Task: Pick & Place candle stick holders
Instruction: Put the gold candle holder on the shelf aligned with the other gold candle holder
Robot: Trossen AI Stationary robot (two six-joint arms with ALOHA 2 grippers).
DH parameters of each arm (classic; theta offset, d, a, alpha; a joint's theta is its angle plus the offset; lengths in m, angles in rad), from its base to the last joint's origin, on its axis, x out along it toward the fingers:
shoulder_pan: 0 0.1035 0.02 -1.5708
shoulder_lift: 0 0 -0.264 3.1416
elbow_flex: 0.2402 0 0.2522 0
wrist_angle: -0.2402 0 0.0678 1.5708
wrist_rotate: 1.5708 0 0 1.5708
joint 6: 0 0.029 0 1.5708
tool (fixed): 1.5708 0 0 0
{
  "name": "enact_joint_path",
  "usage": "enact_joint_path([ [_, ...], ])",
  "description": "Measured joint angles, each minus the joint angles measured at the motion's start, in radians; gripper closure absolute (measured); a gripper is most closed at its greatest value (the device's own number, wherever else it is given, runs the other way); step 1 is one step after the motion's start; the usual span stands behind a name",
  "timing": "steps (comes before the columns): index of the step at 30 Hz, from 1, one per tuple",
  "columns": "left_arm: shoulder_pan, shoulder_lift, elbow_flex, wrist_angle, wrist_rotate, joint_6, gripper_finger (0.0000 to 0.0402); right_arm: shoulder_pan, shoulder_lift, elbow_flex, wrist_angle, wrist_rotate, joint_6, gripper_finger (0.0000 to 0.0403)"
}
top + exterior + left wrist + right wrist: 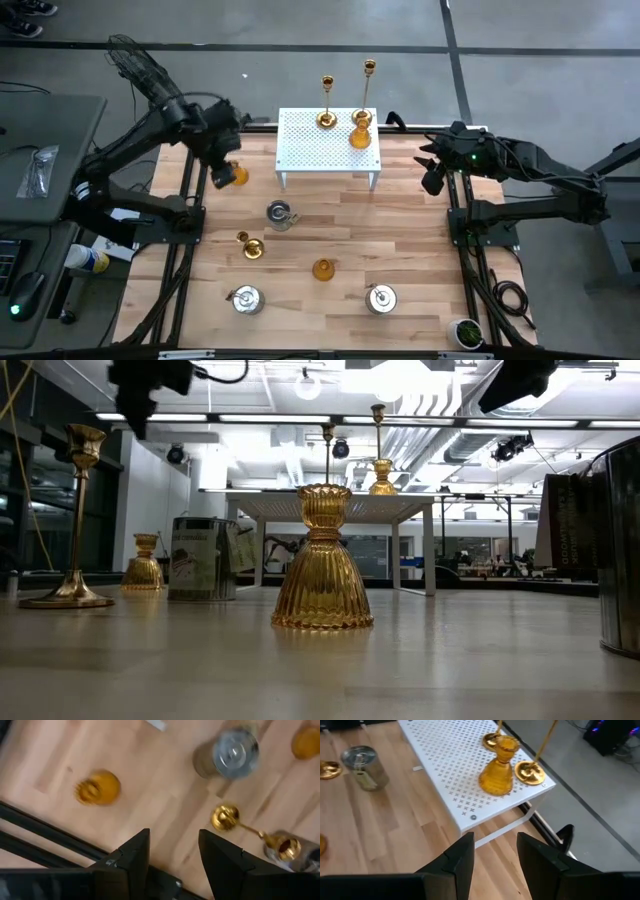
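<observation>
On the white rack [300,150] stand two gold candlesticks [326,115] [368,75] and an amber cup [361,134]. On the wooden table rest, each on its base, an amber cup [236,176], a silver pot [280,214], a short gold candlestick [250,246], a second amber cup [323,269] and two silver pots [247,299] [381,298]. My left gripper [173,837] hangs open above the table's far left, pointing down, beside the amber cup [98,787]; nothing is between its fingers. My right gripper [495,842] is open and empty, high near the rack's right end.
The rack [465,775] stands on thin legs at the table's far middle. Black frame rails [190,240] [462,250] run along the table's left and right sides. Bare wood lies between the rack and the near row of holders.
</observation>
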Motion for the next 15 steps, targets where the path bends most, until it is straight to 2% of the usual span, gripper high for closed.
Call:
enact_joint_path([
  [6, -0.145, -0.11, -0.195, 0.01, -0.03, -0.163, 0.0236, 0.0, 0.0, 0.0, 0.0, -0.019, 0.01, 0.0263],
  [15, -0.309, -0.214, -0.443, 0.063, 0.058, -0.218, 0.0236, 0.0, 0.003, 0.0, 0.0, -0.045, 0.012, 0.0263],
])
